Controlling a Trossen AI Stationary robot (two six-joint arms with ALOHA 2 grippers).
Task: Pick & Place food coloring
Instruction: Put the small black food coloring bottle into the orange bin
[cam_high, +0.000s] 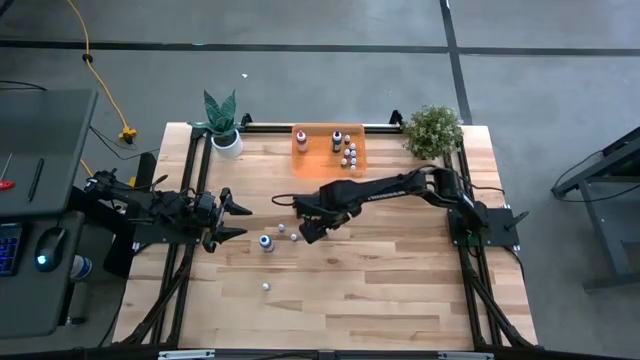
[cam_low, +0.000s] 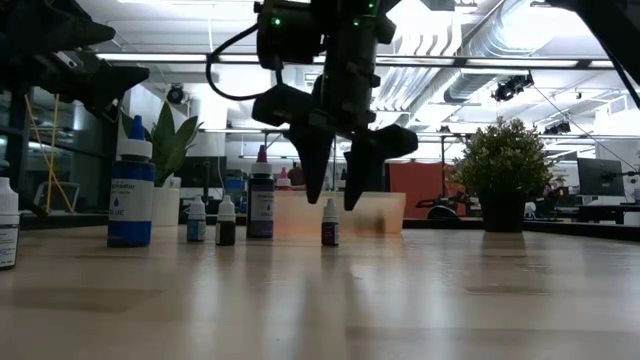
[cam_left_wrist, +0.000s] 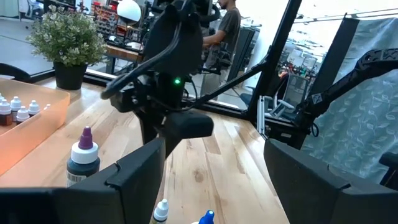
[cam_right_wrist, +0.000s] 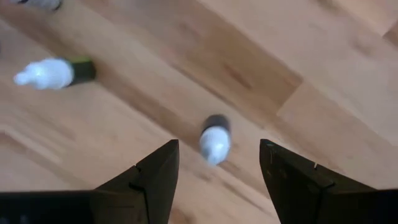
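Across the wooden table (cam_high: 400, 280), a small upright dropper bottle (cam_right_wrist: 214, 138) was seen directly beneath the right gripper (cam_right_wrist: 217, 171), whose fingers were spread wide and empty, the left gripper (cam_high: 232, 221) being farther off.

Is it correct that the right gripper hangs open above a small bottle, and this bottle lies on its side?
Not quite. The right gripper does hang open above the small bottle, but that bottle stands upright on the table; the low view shows it.

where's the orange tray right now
In the high view the orange tray sits at the table's far edge, between the snake plant and the bushy plant, holding several bottles.
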